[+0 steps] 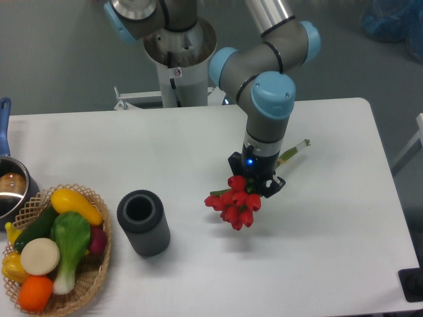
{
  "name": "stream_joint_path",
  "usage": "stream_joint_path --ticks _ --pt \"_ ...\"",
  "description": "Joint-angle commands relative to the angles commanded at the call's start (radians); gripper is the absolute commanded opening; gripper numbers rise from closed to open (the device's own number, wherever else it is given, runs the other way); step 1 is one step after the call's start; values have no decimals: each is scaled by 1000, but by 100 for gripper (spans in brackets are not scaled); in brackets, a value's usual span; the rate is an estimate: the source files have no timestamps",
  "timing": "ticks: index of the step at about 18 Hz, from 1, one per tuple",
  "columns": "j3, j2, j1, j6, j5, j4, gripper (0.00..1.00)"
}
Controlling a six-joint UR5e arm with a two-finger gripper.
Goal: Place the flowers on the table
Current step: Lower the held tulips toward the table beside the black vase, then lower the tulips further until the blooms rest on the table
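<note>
So, flowers (233, 204) being clamped by gripper (255, 179), fingers closed on stems. Red buds being held low over table (330, 224), right of dark cylinder (143, 222); contact unclear.

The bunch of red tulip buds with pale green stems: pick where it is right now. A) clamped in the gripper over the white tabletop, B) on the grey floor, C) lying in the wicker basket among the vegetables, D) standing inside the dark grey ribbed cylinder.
A: the bunch of red tulip buds hangs from the gripper, its stems poking out the far side above the white tabletop.
</note>
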Motion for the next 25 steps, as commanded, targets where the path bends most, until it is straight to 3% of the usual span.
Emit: stream_joint_path --ticks 9,15,25 --pt "44 -69 -8 2 0 3 36" --pt "49 -86 -8 3 -2 5 38" --pt "64 -92 -8 3 0 6 54"
